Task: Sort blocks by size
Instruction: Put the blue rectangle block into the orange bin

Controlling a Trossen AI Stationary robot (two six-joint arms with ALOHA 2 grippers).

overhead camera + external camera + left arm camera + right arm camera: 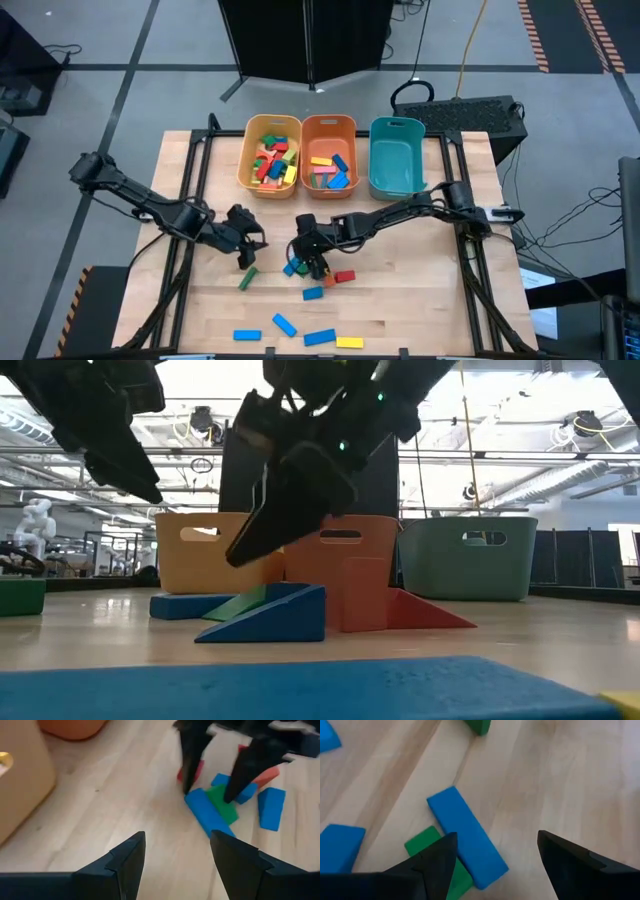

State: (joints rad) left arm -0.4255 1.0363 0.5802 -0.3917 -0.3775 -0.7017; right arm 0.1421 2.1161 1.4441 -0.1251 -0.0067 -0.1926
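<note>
A small cluster of blocks lies mid-table: a blue bar [467,842] resting beside a green block [437,857], with a red block [344,276] and more blue ones beside them. My right gripper [312,265] hangs open just above this cluster, its fingers [235,780] slanting down on either side of the blue bar and touching nothing. My left gripper [248,250] stands open over bare wood to the cluster's left, nothing between its fingers [125,865]. A lone green block [247,278] lies on the table just nearer than it.
Three bins stand in a row at the far edge: yellow [250,160] and orange [310,160], both holding blocks, and teal [396,155]. Near the front edge lie several blue bars [285,325] and a yellow one [350,342]. Bare wood stretches along the right side.
</note>
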